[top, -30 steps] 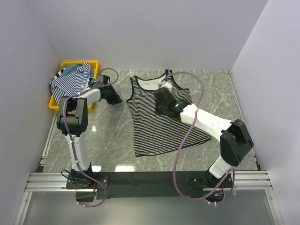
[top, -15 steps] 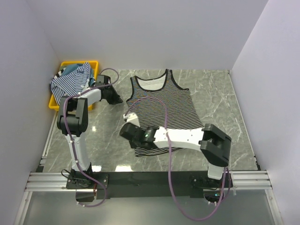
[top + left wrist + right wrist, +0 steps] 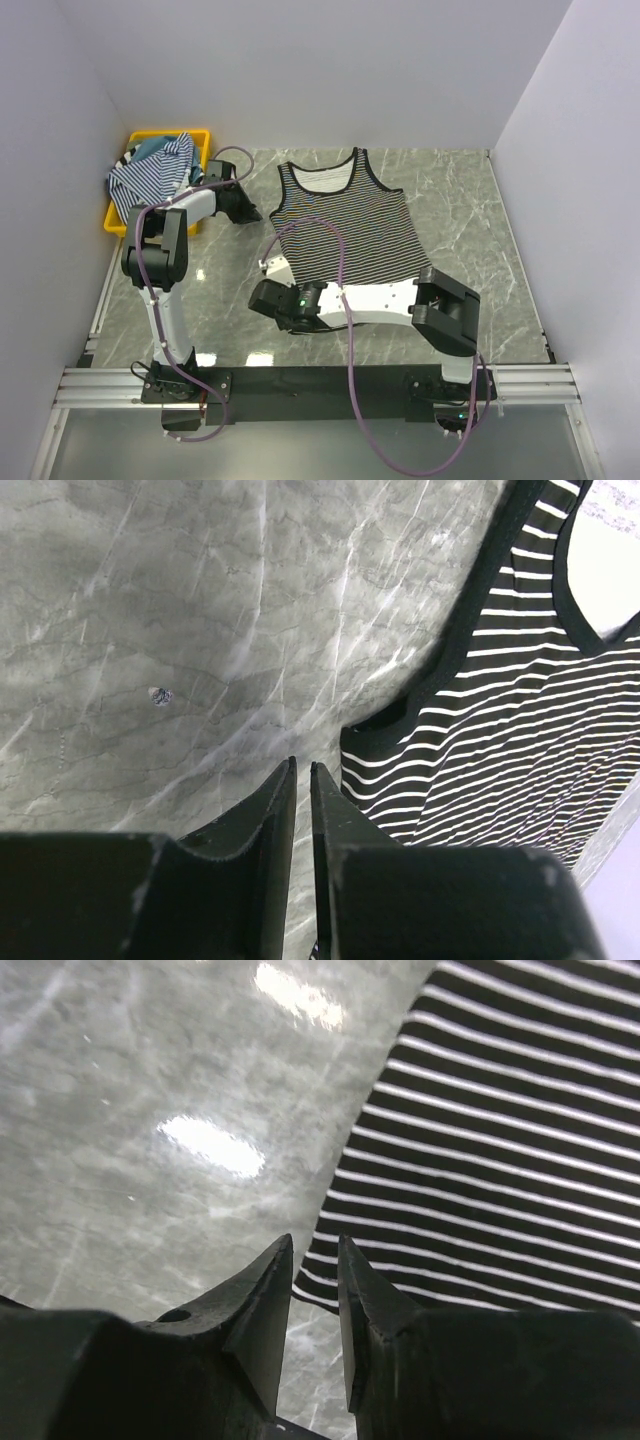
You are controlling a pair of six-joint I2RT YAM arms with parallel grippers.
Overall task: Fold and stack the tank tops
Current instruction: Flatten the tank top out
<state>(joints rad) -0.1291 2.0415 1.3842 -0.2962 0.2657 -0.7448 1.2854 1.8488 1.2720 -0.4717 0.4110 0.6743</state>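
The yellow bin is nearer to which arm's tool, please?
Left. The left tool is close beside the yellow bin; the right tool is down at the black tank top's near hem corner.

left arm reaches far forward; left gripper (image 3: 302, 770) empty, jaws a thin slit apart. right arm lies low, stretched leftward across the front; right gripper (image 3: 315, 1245) empty, jaws slightly parted.

You've got soft matt cloth in the striped tank top (image 3: 350, 235), a glossy marble-look table (image 3: 460, 200), and a smooth plastic yellow bin (image 3: 113, 222) upper left.
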